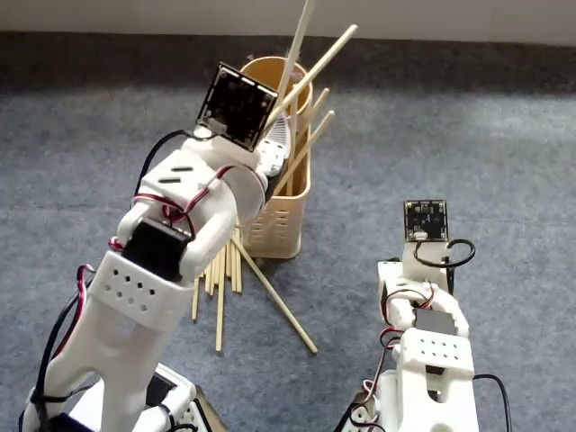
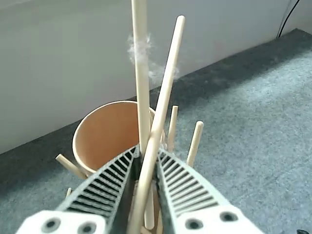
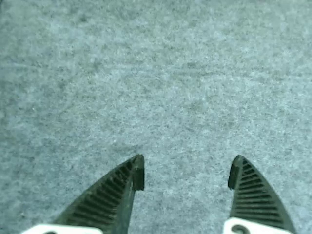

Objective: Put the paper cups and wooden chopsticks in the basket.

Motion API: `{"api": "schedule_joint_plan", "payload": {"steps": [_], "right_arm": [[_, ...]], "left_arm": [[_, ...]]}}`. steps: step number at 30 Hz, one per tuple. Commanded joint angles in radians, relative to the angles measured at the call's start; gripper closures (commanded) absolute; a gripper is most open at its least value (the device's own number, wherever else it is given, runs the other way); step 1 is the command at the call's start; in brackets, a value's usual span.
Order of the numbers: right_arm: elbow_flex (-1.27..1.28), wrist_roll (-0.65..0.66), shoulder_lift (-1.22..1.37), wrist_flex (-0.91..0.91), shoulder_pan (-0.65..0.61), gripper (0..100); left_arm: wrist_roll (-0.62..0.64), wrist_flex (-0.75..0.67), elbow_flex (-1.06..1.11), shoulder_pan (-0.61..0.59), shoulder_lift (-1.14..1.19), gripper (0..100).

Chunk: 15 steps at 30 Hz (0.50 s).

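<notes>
— Which step is in hand?
— A pale wooden chopstick (image 2: 163, 97) is pinched between the left fingers (image 2: 178, 183), the beige slotted basket (image 1: 279, 229) just beneath them; the right fingers (image 3: 119, 195) are spread.
— Next?
— Release into it is called for.

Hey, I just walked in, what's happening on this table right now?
The left gripper is shut on two wooden chopsticks, holding them over the basket, which holds a paper cup and other chopsticks. Several loose chopsticks lie on the grey mat beside the basket. The right gripper sits open over bare mat, holding nothing.
</notes>
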Motion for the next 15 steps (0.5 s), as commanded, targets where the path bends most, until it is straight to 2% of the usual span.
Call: {"api": "schedule_joint_plan", "payload": {"steps": [1,6,15], "right_arm": [[-0.004,0.012,-0.013,-0.016,-0.005,72.1],[-0.004,0.012,-0.013,-0.016,-0.005,72.1],[-0.004,0.012,-0.013,-0.016,-0.002,72.1]], "left_arm": [[-0.006,-0.091,-0.005,0.031,0.041,100],[-0.006,-0.172,0.004,0.062,0.059,100],[-0.006,-0.235,0.183,0.068,0.050,99]]}}
